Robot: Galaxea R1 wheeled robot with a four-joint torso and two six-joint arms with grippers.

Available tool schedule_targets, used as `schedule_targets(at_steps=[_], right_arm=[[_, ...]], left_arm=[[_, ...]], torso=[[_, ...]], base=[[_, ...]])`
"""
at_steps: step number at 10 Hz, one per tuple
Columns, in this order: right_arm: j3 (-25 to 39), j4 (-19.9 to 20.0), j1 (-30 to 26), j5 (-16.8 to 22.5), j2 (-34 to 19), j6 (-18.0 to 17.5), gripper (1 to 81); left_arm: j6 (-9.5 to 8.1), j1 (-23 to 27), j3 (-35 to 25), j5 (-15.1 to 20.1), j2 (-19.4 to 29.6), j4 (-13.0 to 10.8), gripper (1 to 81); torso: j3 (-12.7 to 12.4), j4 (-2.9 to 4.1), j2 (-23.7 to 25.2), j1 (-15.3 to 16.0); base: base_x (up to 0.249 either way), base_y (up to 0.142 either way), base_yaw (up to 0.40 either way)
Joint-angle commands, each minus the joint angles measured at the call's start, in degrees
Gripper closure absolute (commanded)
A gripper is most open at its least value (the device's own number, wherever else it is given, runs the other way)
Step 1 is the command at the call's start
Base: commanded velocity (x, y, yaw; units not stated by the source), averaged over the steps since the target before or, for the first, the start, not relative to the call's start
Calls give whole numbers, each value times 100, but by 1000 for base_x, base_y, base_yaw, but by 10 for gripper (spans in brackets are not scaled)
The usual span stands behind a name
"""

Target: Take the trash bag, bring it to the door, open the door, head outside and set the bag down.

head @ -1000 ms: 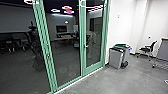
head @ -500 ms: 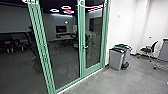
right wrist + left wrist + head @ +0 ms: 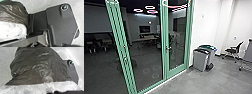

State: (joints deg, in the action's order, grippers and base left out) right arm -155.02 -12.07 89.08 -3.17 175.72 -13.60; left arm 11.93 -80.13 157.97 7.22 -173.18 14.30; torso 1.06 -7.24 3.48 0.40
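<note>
In the head view: two waste bins (image 3: 201, 60) right of centre, one office chair (image 3: 234, 50) near the right edge, one glass door (image 3: 177, 71) with one handle (image 3: 169, 48) around centre. Left wrist view: one trash bag (image 3: 30, 70).

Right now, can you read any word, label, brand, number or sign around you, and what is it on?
No, I can read none.
Dark trash bag: shiny creases, no legible print.
Gray bin and green-lidded bin: no legible label.
Green-framed glass: no legible sign.
Small bluish mark on the white wall: too small to make out.
</note>
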Motion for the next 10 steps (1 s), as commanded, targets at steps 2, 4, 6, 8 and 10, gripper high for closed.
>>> schedule_targets(at_steps=[2, 4, 6, 8, 10], right_arm=[[34, -50, -289, 247, 54, -19, 10], [34, -50, -289, 247, 54, -19, 10], [34, -50, -298, 247, 54, -19, 10], [43, -50, -298, 247, 62, -19, 10], [34, -50, -298, 247, 63, -11, 10]], left_arm=[[37, 414, 15, 315, 20, -50, 811], [37, 414, 15, 307, 20, -41, 811], [37, 414, 15, 307, 20, -41, 811], [28, 414, 15, 307, 20, -50, 811], [29, 414, 15, 307, 29, -50, 811]], torso=[[0, 0, 0, 0], [0, 0, 0, 0], [0, 0, 0, 0], [0, 0, 0, 0], [0, 0, 0, 0]], base=[[150, -66, 0], [150, -67, 0], [151, -66, 0], [151, -66, 0], [150, -66, 0]])
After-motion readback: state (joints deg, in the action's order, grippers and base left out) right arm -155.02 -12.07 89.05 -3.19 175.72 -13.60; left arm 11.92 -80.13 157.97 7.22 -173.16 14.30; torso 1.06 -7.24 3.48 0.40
